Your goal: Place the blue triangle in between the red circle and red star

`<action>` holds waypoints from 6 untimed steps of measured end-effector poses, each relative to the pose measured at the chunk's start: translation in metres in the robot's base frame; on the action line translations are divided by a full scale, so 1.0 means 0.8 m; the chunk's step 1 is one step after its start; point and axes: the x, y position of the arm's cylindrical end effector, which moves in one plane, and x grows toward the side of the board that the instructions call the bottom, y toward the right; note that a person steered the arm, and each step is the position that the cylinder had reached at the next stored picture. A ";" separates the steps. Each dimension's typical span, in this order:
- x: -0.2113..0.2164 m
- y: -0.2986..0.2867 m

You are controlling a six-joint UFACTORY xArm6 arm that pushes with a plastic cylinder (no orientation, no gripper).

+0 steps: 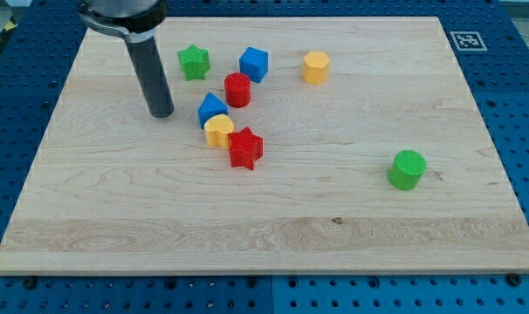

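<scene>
The blue triangle sits left of centre on the wooden board. The red circle is just up and right of it, almost touching. The red star lies below and right of it. A yellow block sits between the blue triangle and the red star, touching both. My tip rests on the board to the left of the blue triangle, a short gap away.
A green star and a blue cube sit near the view's top. A yellow hexagon is further right. A green cylinder stands alone at the right. The board's edges border a blue perforated table.
</scene>
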 end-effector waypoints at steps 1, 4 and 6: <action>0.000 0.015; 0.000 0.041; 0.000 0.068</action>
